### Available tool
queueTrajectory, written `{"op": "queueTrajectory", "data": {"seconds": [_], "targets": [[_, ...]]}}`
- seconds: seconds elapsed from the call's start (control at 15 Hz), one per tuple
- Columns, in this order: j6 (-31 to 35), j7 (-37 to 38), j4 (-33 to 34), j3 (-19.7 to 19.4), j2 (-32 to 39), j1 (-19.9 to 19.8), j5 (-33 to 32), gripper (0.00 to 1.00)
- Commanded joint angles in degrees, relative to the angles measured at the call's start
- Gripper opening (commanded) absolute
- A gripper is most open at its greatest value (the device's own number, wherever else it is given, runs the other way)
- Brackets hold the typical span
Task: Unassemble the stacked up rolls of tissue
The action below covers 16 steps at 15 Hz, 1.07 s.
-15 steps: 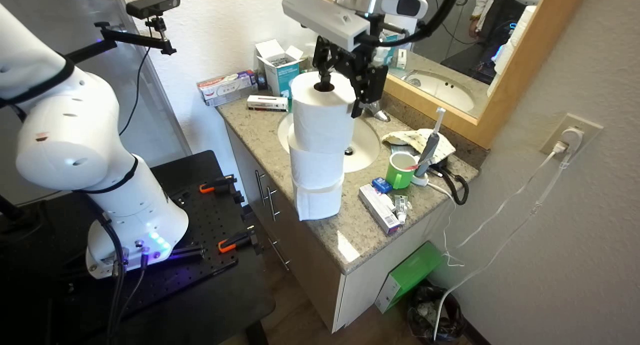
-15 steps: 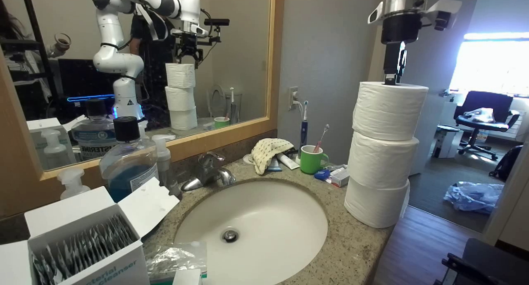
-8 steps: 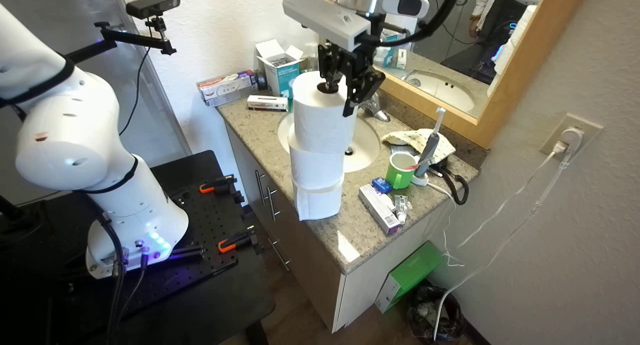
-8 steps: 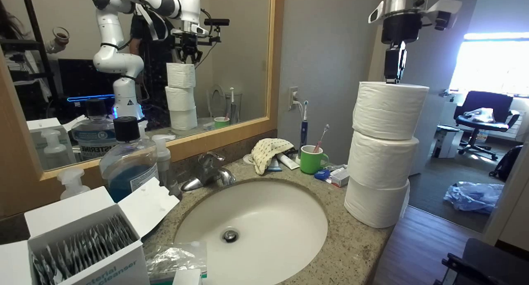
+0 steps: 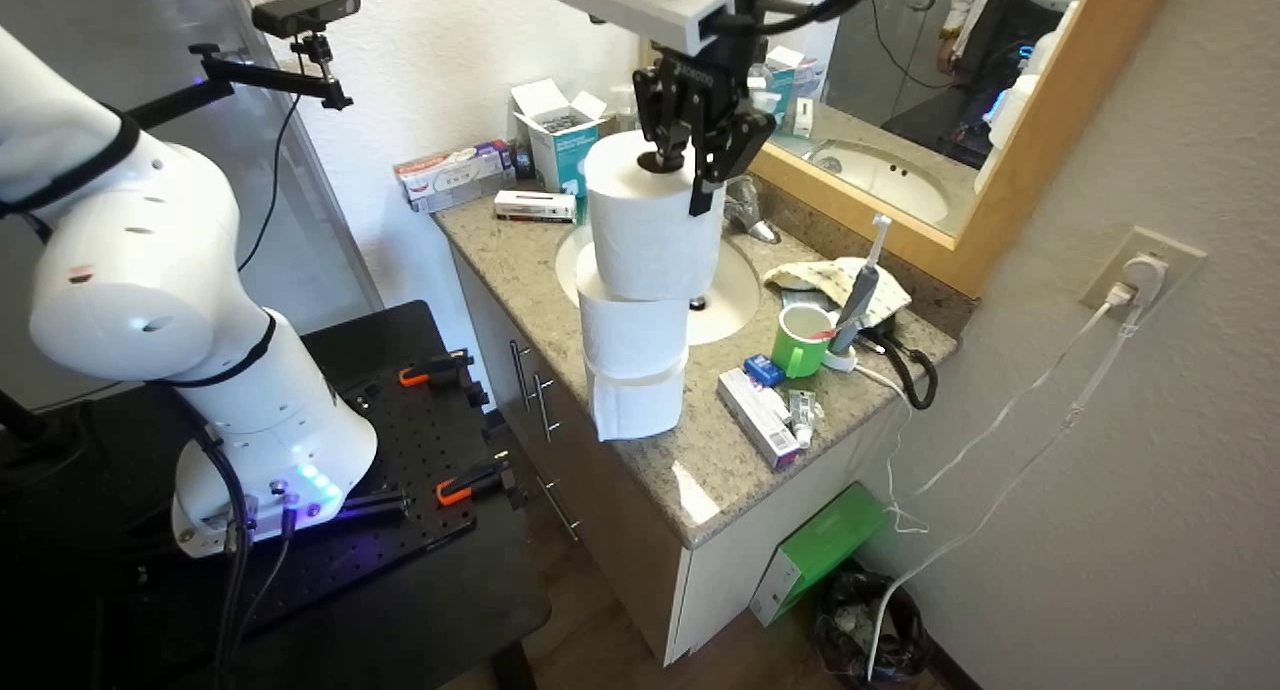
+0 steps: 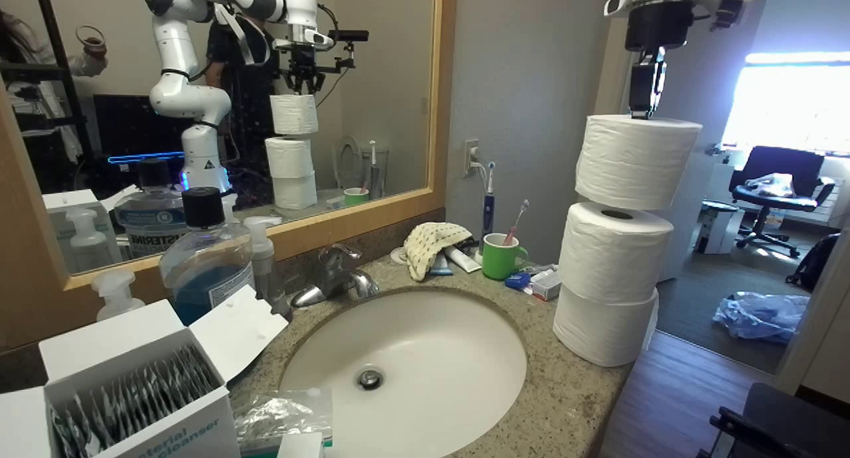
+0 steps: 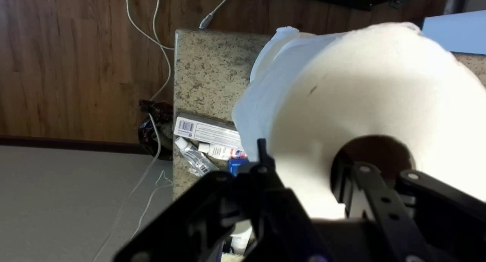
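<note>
Three white rolls of tissue stand in a column at the counter's edge. The top roll [image 6: 637, 162] hangs raised and slightly tilted over the middle roll [image 6: 614, 259], whose dark core now shows through a gap. The bottom roll [image 6: 601, 332] rests on the counter. My gripper [image 5: 682, 185] is shut on the wall of the top roll, one finger down in its core, the other against its outer side. In the wrist view the top roll [image 7: 379, 98] fills the right, its core hiding the tip of one finger; the outer finger [image 7: 264, 159] lies along the roll's side.
Beside the stack lies the sink basin [image 6: 425, 358] with its faucet [image 6: 335, 275]. The mirror [image 6: 378, 60] is behind. A green mug [image 5: 800, 342] and a toothpaste box [image 5: 757, 417] sit on the counter. An open box of sachets [image 6: 139, 398] stands across the sink.
The jaws have closed onto the top roll's wall. That roll has risen off the middle one and shifted a little sideways with the gripper. The lower two rolls have stayed put.
</note>
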Motion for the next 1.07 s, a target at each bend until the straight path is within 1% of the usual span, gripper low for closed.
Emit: {"op": "queueTrajectory", "data": {"seconds": [0.0,0.47,0.73,1.0], "targets": [[-1.0,2.8,0.4,2.3,-3.6,-0.4,-2.4,0.12],[-2.9,2.9,3.7,5.3,-7.7,1.0,-4.1,0.12],[-3.4,2.5,4.6,7.6,-8.9,2.8,-4.4,0.12],[-3.3,2.3,3.9,10.4,-10.0,5.2,-5.5,0.12]]}}
